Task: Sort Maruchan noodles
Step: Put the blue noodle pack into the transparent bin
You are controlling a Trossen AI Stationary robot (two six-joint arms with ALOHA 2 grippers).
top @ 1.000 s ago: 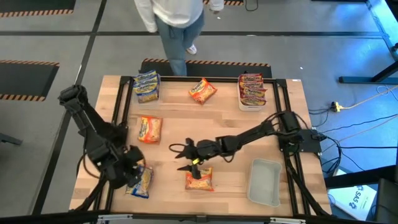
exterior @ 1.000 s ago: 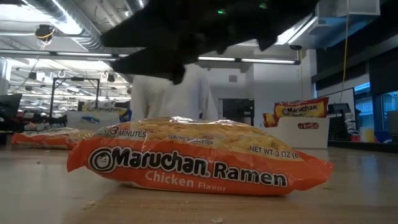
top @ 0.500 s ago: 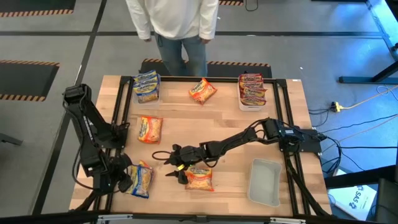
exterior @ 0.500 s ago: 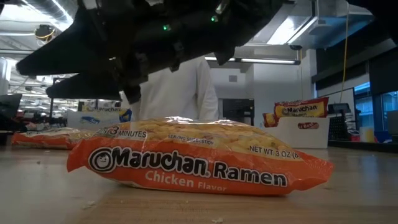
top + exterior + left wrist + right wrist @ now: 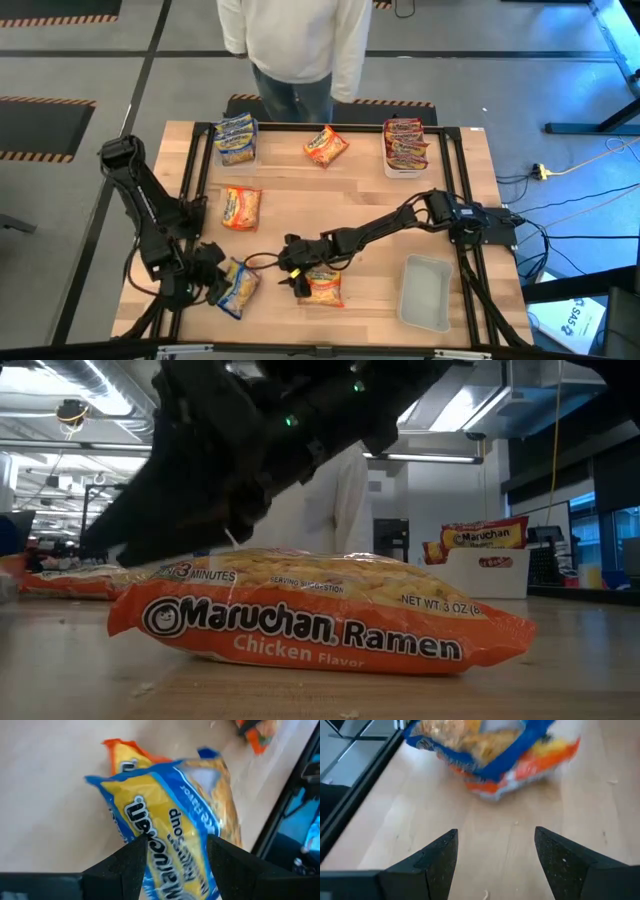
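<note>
Blue-yellow packet in left pincer, long axis tilted diagonally.

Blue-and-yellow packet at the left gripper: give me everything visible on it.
The blue-and-yellow packet is a flat, crinkled plastic ramen bag: yellow face, blue borders, Maruchan lettering, pale noodles showing through. The left gripper holds one end between its dark fingers, near the table's front left corner. It sits tilted, and an orange packet lies directly under it, edges poking out. The right gripper is apart from it, open, over another orange packet.
</note>
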